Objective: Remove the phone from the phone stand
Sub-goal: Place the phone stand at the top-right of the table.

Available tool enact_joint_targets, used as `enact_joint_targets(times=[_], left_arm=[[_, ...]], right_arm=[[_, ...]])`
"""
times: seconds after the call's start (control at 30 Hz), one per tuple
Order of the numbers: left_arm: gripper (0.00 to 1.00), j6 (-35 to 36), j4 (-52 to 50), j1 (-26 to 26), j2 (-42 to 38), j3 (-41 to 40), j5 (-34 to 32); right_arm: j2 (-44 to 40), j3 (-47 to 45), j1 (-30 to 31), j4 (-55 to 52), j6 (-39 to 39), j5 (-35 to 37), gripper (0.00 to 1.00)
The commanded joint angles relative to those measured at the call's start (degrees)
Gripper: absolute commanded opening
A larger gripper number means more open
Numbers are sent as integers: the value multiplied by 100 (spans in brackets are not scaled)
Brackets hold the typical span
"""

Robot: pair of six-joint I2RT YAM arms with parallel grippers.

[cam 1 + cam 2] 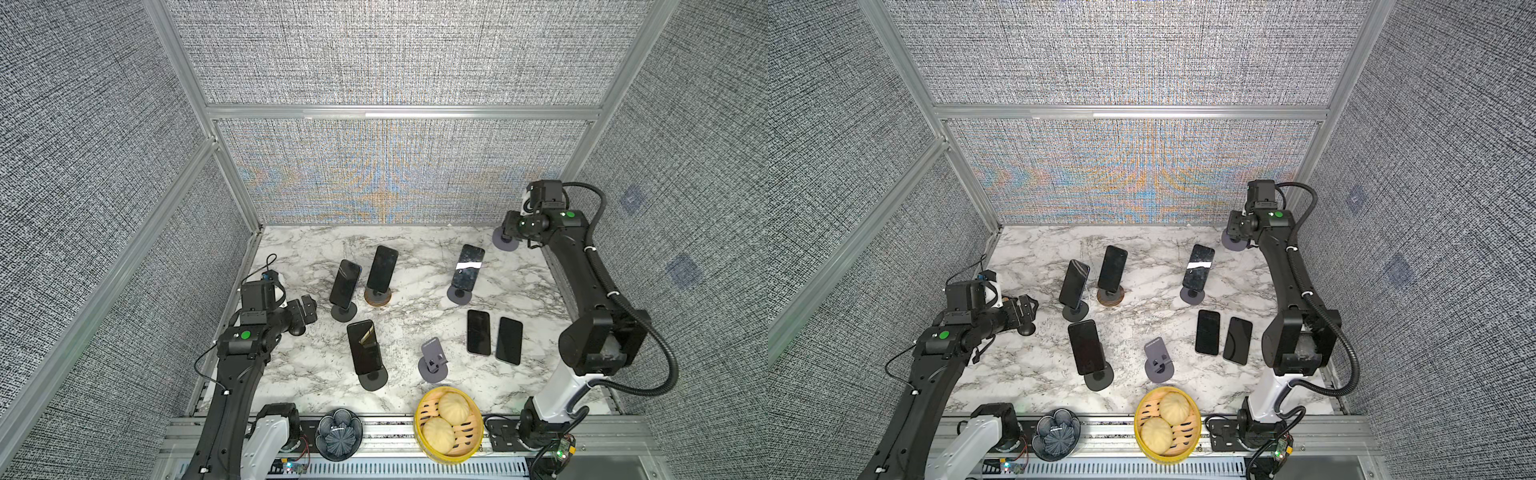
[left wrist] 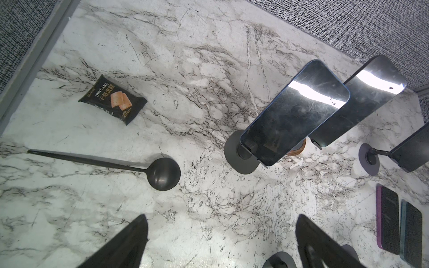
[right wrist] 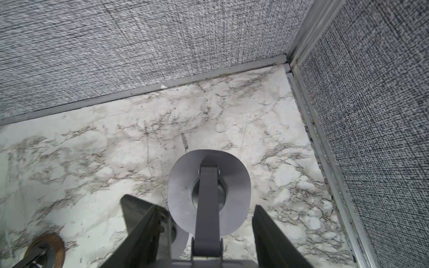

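Several dark phones lean on round-based stands on the marble top: one [image 1: 345,282] nearest my left gripper [image 1: 308,306], one [image 1: 382,268] behind it, one [image 1: 468,266] at centre right and one [image 1: 365,347] in front. My left gripper [image 2: 220,243] hovers open and empty to the left of the nearest phone [image 2: 294,111]. My right gripper [image 1: 508,232] is in the back right corner over a grey phone stand [image 3: 236,185]. Its fingers [image 3: 274,239] are shut on a flat piece atop the stand's arm, the stand's own plate, of which only an edge shows.
Two phones [image 1: 478,337] [image 1: 509,340] lie flat at the right, beside an empty stand [image 1: 434,363]. A black spoon [image 2: 162,174] and a snack packet [image 2: 113,102] lie at the left. A bamboo steamer with buns [image 1: 449,424] and a dark dish [image 1: 337,434] sit on the front rail.
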Motion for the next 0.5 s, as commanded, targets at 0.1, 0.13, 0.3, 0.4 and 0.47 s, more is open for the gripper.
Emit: enact_joint_targets(times=[0.1, 0.13, 0.3, 0.4, 0.47], left_arm=[[99, -42, 50, -6, 12, -24, -14], [100, -42, 41, 0, 23, -21, -9], [99, -57, 3, 1, -26, -36, -60], [100, -68, 16, -5, -85, -68, -98], [100, -66, 21, -4, -78, -68, -101]], right_arm=[[886, 609, -139, -238, -203, -290, 56], [1015, 687, -151, -233, -216, -289, 56], [1751, 1210, -210, -368, -369, -239, 55], [2106, 1368, -209, -385, -462, -245, 56], [2331, 1414, -209, -381, -534, -279, 55]])
